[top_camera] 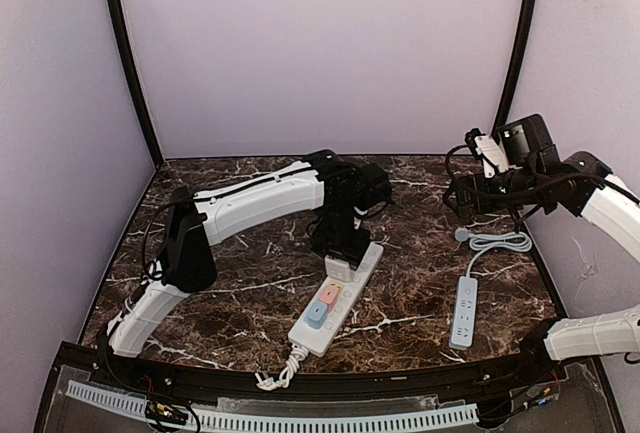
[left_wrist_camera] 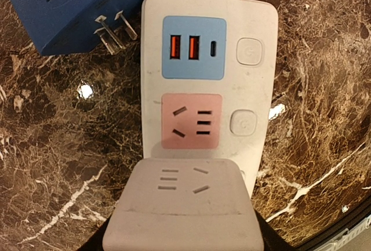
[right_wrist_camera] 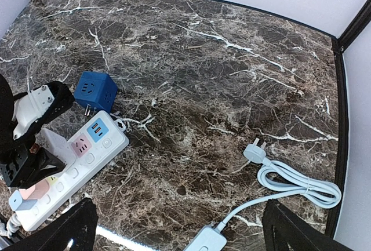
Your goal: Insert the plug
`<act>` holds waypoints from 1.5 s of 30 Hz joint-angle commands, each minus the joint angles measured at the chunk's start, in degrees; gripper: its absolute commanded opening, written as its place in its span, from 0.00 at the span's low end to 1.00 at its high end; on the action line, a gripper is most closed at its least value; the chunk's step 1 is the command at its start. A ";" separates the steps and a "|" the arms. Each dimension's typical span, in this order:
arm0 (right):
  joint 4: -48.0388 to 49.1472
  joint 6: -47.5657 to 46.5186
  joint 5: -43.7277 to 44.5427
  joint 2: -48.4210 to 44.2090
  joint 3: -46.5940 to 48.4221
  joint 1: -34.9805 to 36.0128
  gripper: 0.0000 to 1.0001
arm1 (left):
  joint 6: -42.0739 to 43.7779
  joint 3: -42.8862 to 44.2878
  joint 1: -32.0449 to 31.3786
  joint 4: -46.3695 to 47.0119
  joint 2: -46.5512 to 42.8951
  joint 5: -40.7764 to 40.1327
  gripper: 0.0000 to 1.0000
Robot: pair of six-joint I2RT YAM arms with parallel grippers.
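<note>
A white cube plug [left_wrist_camera: 182, 199] is between the dark fingers of my left gripper [left_wrist_camera: 184, 228], which is shut on it. The cube stands over the white power strip [left_wrist_camera: 255, 83], right beside its pink socket [left_wrist_camera: 191, 120]; the cube's prongs are hidden underneath. From above, my left gripper [top_camera: 342, 253] is over the far half of the strip [top_camera: 305, 333]. A blue cube plug [left_wrist_camera: 64, 7] lies on its side by the strip's end, prongs showing. My right gripper [right_wrist_camera: 185, 233] hangs open high above the table, holding nothing.
A small white extension strip [top_camera: 465, 311] lies at the right with its coiled cable [right_wrist_camera: 301, 184] and loose plug [right_wrist_camera: 255, 151]. The big strip's curly cord [top_camera: 280, 373] hangs at the near edge. Black frame posts [top_camera: 125, 53] and walls enclose the marble table [right_wrist_camera: 191, 59].
</note>
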 commanded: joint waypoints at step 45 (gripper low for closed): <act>-1.34 0.14 0.79 0.10 0.05 -0.33 0.99 | -0.33 -6.66 -2.67 6.42 9.88 4.67 0.01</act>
